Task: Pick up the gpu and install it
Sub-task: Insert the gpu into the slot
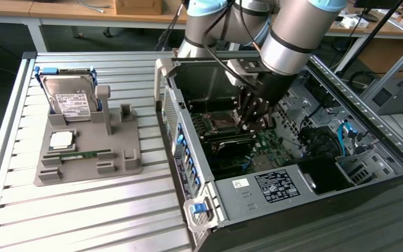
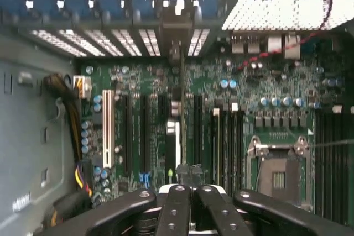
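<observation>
Exterior view: your gripper [image 1: 251, 116] is reaching down inside the open computer case [image 1: 209, 202], over the motherboard [image 1: 272, 144]; wrist view: fingers [image 2: 178, 214] are pinching together on the gpu [image 2: 181, 98], held edge-on, seemingly lining it up with an expansion slot.

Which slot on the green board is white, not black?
The white expansion slot is the one nearest the bundle of yellow and black wires. The other long slots beside it on the motherboard are all black.

Exterior view high above computer case [image 1: 272, 157]; wrist view close over motherboard [image 2: 221, 109] inside
</observation>
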`<state>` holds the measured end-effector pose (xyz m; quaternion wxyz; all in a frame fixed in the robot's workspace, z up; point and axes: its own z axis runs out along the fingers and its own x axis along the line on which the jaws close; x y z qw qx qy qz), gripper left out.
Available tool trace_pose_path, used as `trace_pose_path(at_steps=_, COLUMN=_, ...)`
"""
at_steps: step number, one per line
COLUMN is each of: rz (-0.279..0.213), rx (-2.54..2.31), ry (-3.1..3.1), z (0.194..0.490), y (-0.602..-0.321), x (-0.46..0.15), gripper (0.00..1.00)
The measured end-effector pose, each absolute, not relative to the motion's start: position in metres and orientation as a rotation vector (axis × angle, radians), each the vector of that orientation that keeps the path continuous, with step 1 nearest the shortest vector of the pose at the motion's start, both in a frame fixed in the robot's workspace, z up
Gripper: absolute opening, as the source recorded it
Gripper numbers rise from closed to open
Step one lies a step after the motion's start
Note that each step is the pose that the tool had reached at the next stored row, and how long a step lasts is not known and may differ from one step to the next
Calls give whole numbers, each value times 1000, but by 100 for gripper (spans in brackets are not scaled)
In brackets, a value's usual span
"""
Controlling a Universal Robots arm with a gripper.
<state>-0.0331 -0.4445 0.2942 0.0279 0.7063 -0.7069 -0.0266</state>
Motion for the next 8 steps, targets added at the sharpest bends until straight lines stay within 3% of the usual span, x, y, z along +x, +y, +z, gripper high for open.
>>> trace_pose_path(at_steps=8, rz=-106, rx=2169, ry=-2170, z=294, y=-446, x=-3, gripper=10)
